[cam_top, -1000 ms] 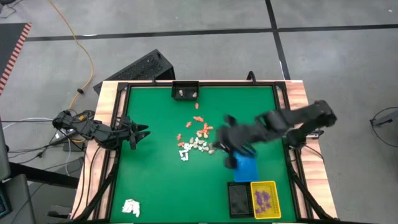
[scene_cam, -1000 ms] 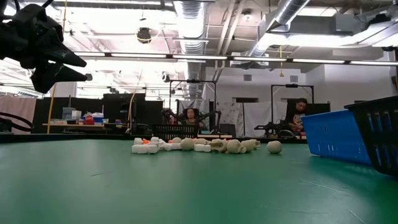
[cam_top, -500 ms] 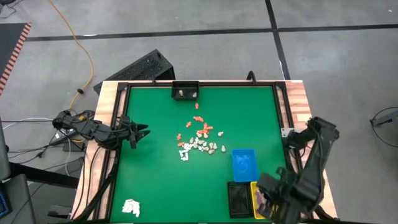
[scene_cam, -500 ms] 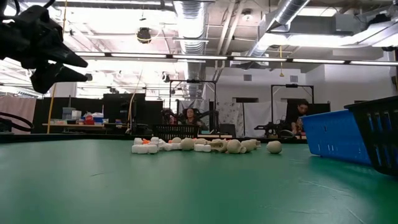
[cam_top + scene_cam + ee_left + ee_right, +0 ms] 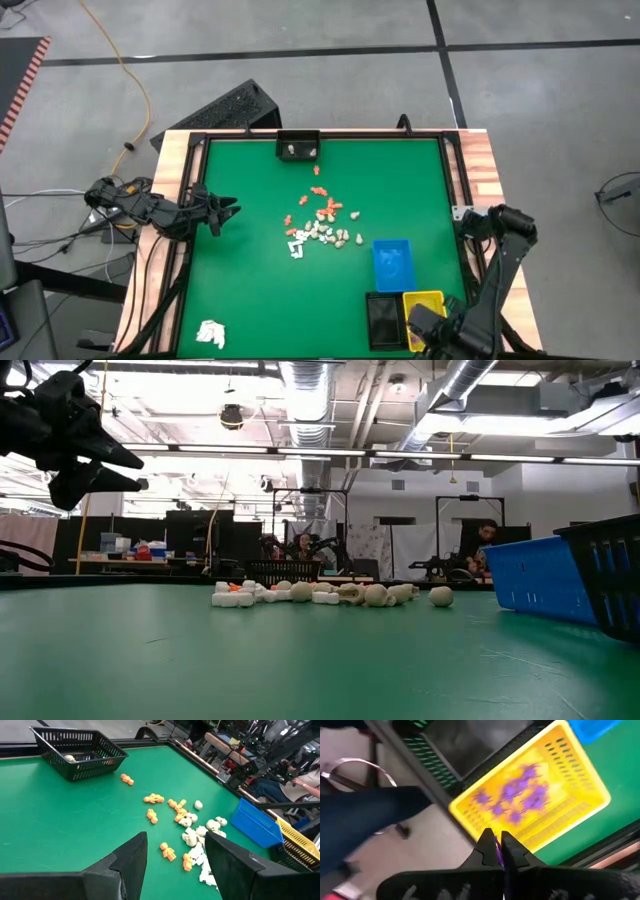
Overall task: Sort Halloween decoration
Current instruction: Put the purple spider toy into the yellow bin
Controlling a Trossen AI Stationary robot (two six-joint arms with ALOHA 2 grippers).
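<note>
The Halloween decoration pieces, orange, cream and white, lie loose on the green table's middle. Several purple ones lie in a yellow tray at the near right. My right gripper hangs above that tray's near edge, pointing down, shut on a purple piece. My left gripper waits at the table's left edge, raised, open, with nothing between its fingers. My right gripper pinches a small purple piece between its two fingertips, coming from above and pointing down. Only a purple sliver shows between the fingers. The piece is lifted clear, above the yellow tray's near edge.
A blue tray and a black tray stand beside the yellow one. A black basket sits at the far edge. A white wad lies near left. Green table shows between pile and left arm.
My right gripper has swung from beside the pile and the blue tray toward the table's near right corner, sinking and rolling its wrist, and now hangs over the yellow tray, still shut. The pile has stayed put.
</note>
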